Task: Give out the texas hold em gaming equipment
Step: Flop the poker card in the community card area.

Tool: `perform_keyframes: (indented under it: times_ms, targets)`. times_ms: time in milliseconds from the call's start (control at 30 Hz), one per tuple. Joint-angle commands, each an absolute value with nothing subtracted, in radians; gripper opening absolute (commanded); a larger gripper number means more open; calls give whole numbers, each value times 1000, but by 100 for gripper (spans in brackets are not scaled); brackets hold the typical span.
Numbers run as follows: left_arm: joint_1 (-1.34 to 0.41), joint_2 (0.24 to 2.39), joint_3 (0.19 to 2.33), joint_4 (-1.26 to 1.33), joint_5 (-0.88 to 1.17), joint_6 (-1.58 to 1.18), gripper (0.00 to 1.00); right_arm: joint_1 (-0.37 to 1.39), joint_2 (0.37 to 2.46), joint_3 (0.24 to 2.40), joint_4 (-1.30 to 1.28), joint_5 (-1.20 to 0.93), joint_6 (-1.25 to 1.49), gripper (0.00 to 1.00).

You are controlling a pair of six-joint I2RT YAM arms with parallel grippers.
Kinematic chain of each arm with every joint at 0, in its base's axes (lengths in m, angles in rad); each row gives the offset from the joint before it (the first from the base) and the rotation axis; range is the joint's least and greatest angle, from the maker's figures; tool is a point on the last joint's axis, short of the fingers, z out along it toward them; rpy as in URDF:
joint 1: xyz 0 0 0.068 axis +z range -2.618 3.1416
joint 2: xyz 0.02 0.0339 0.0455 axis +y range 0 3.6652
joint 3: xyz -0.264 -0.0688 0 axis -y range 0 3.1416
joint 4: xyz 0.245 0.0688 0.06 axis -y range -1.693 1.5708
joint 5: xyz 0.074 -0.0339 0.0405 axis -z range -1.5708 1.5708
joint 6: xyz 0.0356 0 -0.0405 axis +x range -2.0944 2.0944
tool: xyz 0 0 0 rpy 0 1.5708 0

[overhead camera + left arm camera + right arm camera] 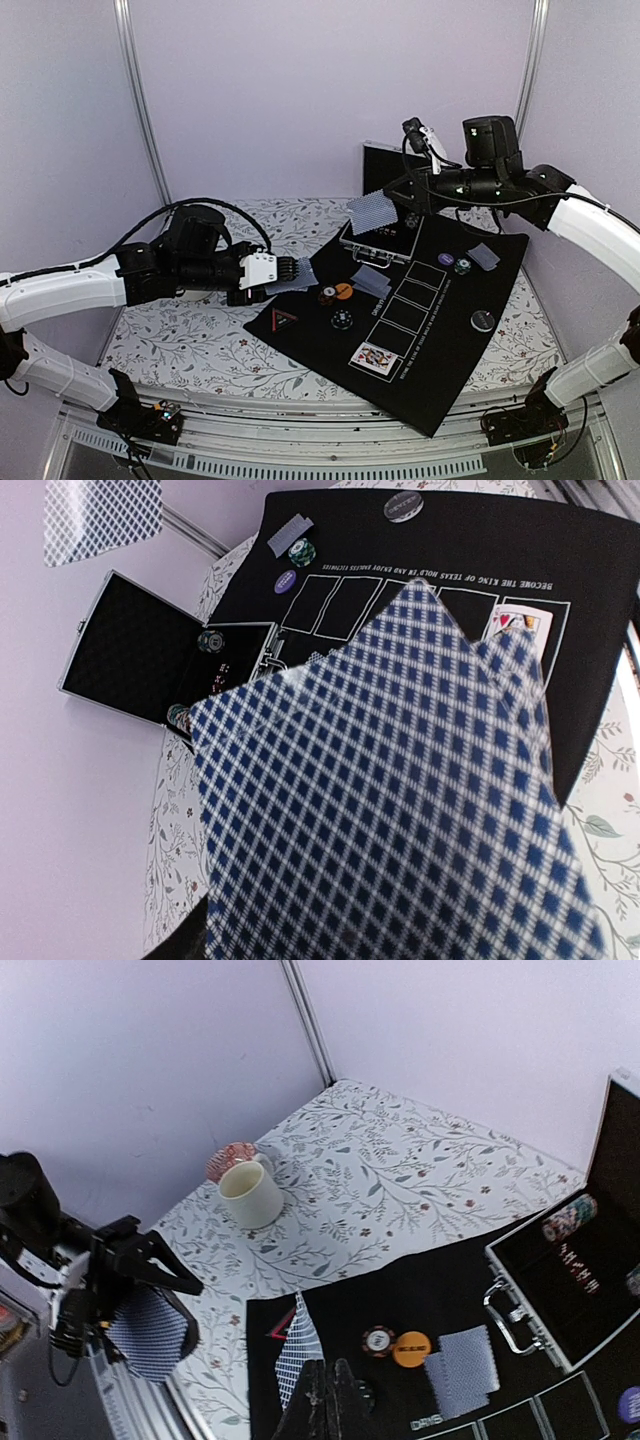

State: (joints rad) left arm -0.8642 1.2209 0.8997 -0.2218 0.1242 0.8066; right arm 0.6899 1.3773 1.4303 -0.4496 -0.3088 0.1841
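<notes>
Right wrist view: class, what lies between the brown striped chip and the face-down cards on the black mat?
The orange disc sits between the striped chip and the face-down cards, close beside the chip; the right wrist view shows it.

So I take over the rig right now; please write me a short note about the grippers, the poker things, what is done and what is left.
Grippers: left gripper part open with a card stack at its fingers, in the air left of the mat; right gripper shut on a single card near the open case.
Done: face-up card in the nearest outlined box; face-down cards at two spots, chips and buttons beside them.
Left: four boxes bare; more chips in the case.
</notes>
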Motion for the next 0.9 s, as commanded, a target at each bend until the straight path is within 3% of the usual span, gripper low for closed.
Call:
perform_keyframes:
  times_ms: [0, 333, 567, 867]
  targets:
    - [-876, 1199, 890, -209, 140, 801, 48, 690, 1354, 1336, -482, -183, -125, 2]
    - [-877, 1198, 886, -208, 136, 803, 48, 691, 1433, 1088, -223, -213, -532, 2]
    - [-877, 1198, 884, -208, 141, 805, 48, 737, 1531, 1032, -76, -189, -797, 2]
    - [-877, 1195, 881, -208, 140, 807, 48, 807, 1543, 881, -36, -129, -1061, 2]
